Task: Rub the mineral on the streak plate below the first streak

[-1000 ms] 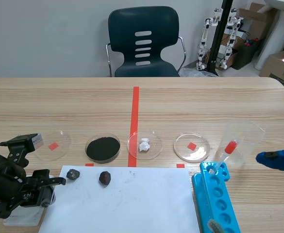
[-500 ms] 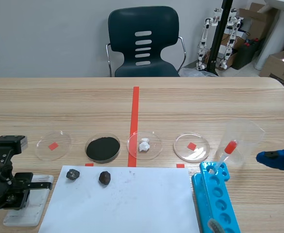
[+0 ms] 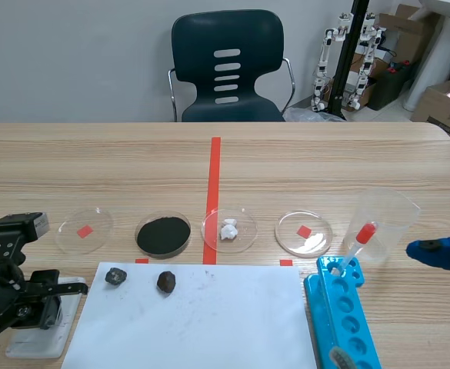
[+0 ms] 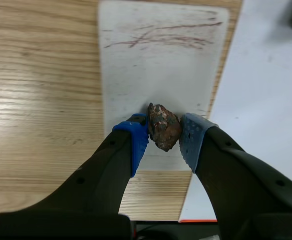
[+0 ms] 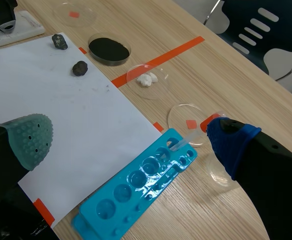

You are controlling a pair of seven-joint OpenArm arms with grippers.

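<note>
The left gripper (image 4: pixel 164 140) is clamping its two blue-padded fingers on a small, rough, reddish-brown mineral lump (image 4: pixel 163 125). It is holding the lump low over the near half of the white rectangular ceramic streak plate (image 4: pixel 136 75) — whether the lump is actually touching the surface I cannot tell. Toward the plate's far end, the first streak (image 4: pixel 160 39) is showing as a cluster of thin reddish-brown lines. The white stretch between that mark and the mineral is showing no second line. So I am judging the task as begun but not done: the pick-up and the positioning below the first streak are looking finished, while whether the rubbing stroke itself is under way I cannot tell. The plate is lying at the near left of the pale wooden table (image 3: pixel 325 161), just beside the left edge of a large white paper sheet (image 3: pixel 209 323), which is carrying two dark rocks (image 3: pixel 116 276) near its far left corner. Over at the right, the right gripper (image 5: pixel 131 142) is hanging with its fingers spread wide and gripping nothing — near a bright blue plastic well tray (image 5: pixel 136 185).
</note>
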